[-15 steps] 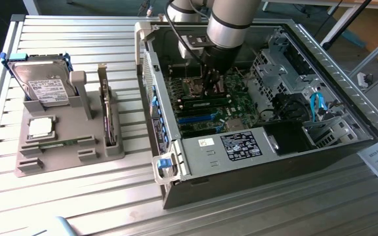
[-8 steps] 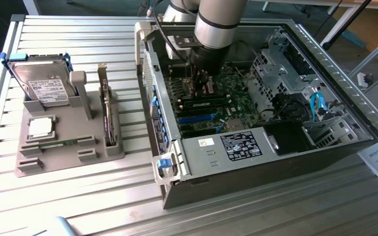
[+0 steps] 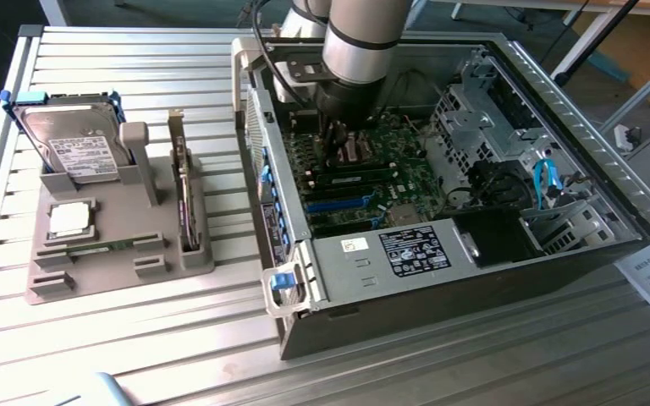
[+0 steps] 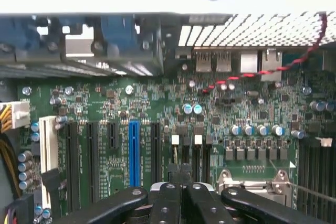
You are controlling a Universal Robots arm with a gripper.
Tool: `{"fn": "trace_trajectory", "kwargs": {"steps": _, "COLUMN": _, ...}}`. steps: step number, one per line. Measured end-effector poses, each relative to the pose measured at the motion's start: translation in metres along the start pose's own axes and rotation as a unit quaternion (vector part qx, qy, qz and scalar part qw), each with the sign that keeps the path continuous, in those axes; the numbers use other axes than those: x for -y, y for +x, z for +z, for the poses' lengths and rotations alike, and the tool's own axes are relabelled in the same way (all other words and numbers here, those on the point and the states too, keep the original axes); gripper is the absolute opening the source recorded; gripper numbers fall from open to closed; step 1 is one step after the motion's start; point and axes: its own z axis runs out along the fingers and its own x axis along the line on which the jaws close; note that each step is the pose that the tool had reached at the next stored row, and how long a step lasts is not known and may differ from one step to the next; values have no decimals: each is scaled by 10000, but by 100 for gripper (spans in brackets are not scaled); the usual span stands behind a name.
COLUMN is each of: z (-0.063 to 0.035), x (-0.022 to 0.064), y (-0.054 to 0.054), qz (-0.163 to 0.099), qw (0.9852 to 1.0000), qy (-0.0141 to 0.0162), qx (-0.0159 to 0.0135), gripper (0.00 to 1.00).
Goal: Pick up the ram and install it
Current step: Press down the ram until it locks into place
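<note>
A ram (image 3: pixel 90 248), a thin green stick, lies in the front of the grey holder (image 3: pixel 48 283) on the exterior view's left. My gripper (image 3: pixel 342 139) is down inside the open computer case (image 3: pixel 438 262), just above the green motherboard (image 3: pixel 410 182). In the wrist view the black fingers (image 4: pixel 167 195) are pressed together, so the gripper (image 4: pixel 181 170) is shut over the board (image 4: pixel 105 103), close to the processor socket (image 4: pixel 252 179). I cannot make out anything held between them. Dark memory slots (image 4: pixel 315 166) lie off to one side.
The holder also carries a hard drive (image 3: pixel 71 144), a square silver processor (image 3: pixel 68 220) and an upright expansion card (image 3: pixel 187 194). Inside the case are black and blue card slots (image 3: pixel 342 203), a drive cage (image 3: pixel 477 114), blue cables (image 3: pixel 543 182) and the power supply (image 3: pixel 415 249). A red-black wire (image 4: pixel 273 69) crosses the board.
</note>
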Motion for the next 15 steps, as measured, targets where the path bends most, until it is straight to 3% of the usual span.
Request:
{"fn": "trace_trajectory", "kwargs": {"steps": 4, "z": 0, "x": -44, "y": -1, "qz": 0, "qw": 10000, "qy": 0, "qx": 0, "gripper": 11}}
{"fn": "trace_trajectory", "kwargs": {"steps": 15, "z": 0, "x": -45, "y": 9, "qz": 0, "qw": 10000, "qy": 0, "qx": 0, "gripper": 11}}
